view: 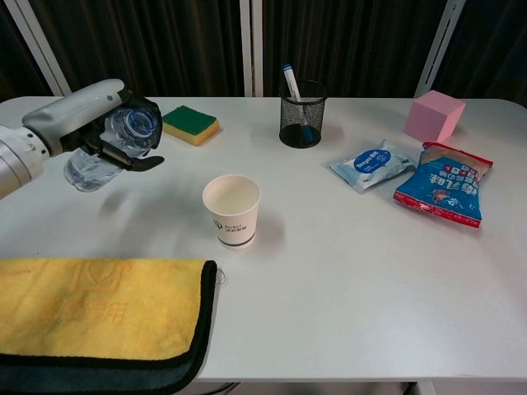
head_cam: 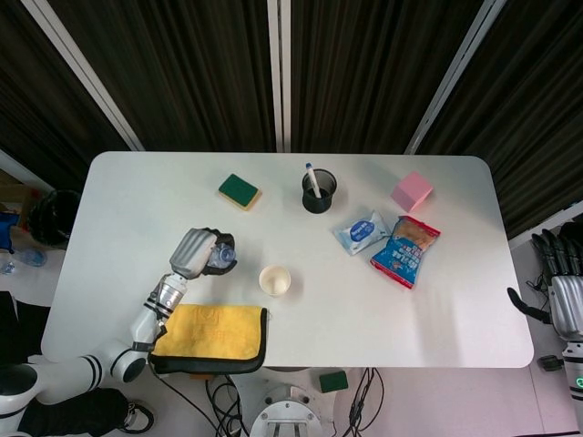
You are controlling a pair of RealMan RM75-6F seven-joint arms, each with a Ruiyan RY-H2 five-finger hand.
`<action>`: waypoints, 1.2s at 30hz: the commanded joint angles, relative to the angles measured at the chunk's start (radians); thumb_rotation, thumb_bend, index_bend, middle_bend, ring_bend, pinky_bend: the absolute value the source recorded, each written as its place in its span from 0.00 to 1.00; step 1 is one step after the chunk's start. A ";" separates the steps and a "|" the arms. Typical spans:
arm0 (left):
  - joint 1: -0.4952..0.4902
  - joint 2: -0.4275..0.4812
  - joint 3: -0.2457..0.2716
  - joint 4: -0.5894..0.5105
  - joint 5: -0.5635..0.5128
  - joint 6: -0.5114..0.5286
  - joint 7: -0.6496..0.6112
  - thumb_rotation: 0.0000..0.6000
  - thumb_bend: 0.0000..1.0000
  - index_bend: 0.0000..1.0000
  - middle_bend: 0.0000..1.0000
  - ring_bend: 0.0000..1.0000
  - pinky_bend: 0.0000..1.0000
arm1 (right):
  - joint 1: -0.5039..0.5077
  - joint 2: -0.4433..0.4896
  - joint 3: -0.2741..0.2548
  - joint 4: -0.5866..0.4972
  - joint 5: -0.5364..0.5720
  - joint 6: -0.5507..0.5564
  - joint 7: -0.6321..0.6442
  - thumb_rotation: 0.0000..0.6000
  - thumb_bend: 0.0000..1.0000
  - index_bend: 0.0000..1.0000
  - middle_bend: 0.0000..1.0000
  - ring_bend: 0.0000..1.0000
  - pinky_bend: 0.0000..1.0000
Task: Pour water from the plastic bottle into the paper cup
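My left hand [view: 86,123] [head_cam: 194,250] grips a clear, uncapped plastic bottle [view: 111,148] [head_cam: 220,256] and holds it off the table, tilted so its open mouth faces the white paper cup [view: 231,210] [head_cam: 274,279]. The bottle is left of the cup, apart from it, and a little water sits in its lower end. The cup stands upright and looks empty. My right hand [head_cam: 560,282] hangs off the table's right edge, fingers spread, holding nothing.
A folded yellow cloth [view: 95,317] lies at the front left edge. At the back are a green sponge [view: 189,123] and a mesh pen holder [view: 300,113]. A pink cube [view: 434,115], a blue wipes pack [view: 370,164] and a snack bag [view: 443,193] lie right.
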 commanded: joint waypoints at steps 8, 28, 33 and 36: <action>0.004 -0.024 0.004 0.018 0.024 0.034 0.137 1.00 0.27 0.71 0.68 0.62 0.59 | 0.004 -0.004 -0.003 0.002 0.002 -0.010 -0.006 0.90 0.23 0.00 0.00 0.00 0.00; -0.014 -0.080 0.003 -0.005 0.028 0.010 0.378 1.00 0.28 0.72 0.69 0.63 0.60 | -0.001 -0.005 -0.004 0.018 0.008 -0.007 0.011 0.90 0.23 0.00 0.00 0.00 0.00; -0.029 -0.108 -0.001 0.014 0.027 0.000 0.442 1.00 0.28 0.72 0.69 0.63 0.60 | -0.001 -0.007 -0.003 0.029 0.014 -0.012 0.020 0.90 0.23 0.00 0.00 0.00 0.00; -0.036 -0.121 -0.003 0.021 0.026 -0.008 0.476 1.00 0.28 0.72 0.69 0.63 0.60 | 0.000 -0.009 -0.003 0.035 0.016 -0.016 0.024 0.90 0.23 0.00 0.00 0.00 0.00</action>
